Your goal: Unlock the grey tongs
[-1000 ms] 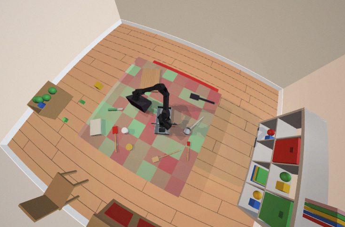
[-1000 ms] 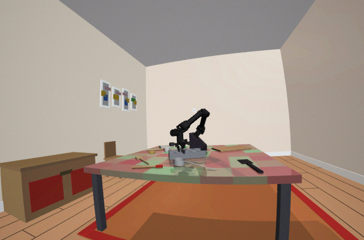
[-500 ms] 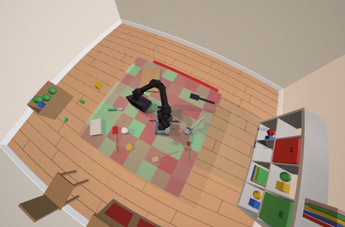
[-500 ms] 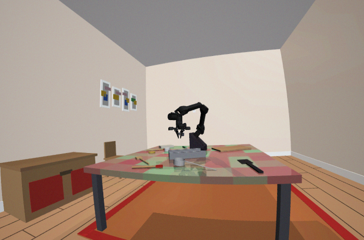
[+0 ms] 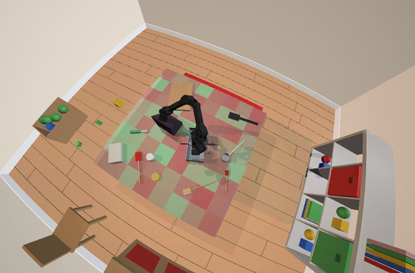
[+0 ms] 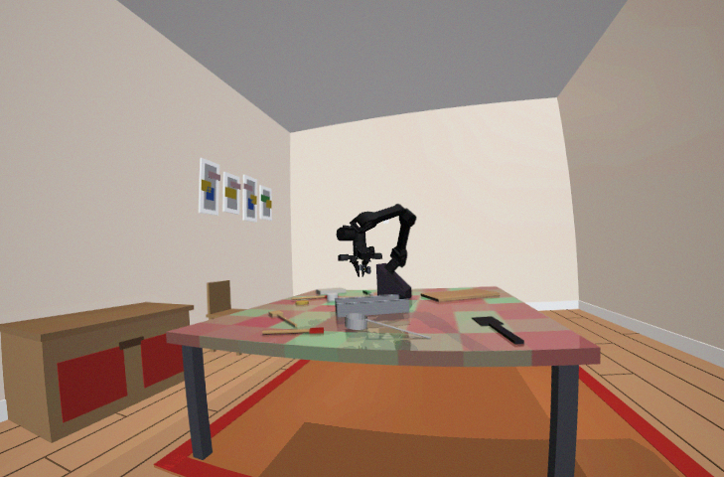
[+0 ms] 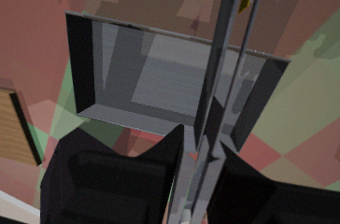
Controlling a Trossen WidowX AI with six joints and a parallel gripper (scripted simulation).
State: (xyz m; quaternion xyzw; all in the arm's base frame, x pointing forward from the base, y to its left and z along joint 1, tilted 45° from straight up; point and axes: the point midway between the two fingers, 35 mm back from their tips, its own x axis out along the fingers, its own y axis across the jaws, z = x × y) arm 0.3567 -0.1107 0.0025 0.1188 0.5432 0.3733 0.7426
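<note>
My gripper [image 6: 362, 273] [image 7: 191, 131] is shut on the grey tongs [image 7: 219, 51] above the roasting tin [image 5: 194, 160] [image 6: 373, 308] [image 7: 131, 122]. In the wrist view the two tong arms run close together, side by side, from between the fingers to the top edge. A yellow part [image 7: 244, 6] shows between them there. The tongs' ends are out of the wrist view, and the arm mostly hides the tongs in the top view. They seem about level; lock state cannot be told. The wooden board [image 5: 181, 88] [image 6: 464, 294] [image 7: 9, 131] lies on the table to one side.
A grey pan [image 5: 225, 157] [image 6: 356, 321] stands beside the tin. A black turner [image 5: 234, 116] [image 6: 491, 322] lies on the pan's side of the table. A white round thing [image 5: 150, 156], a yellow disc [image 5: 155, 176] and a wooden tool [image 5: 187, 191] lie around the tin's other sides.
</note>
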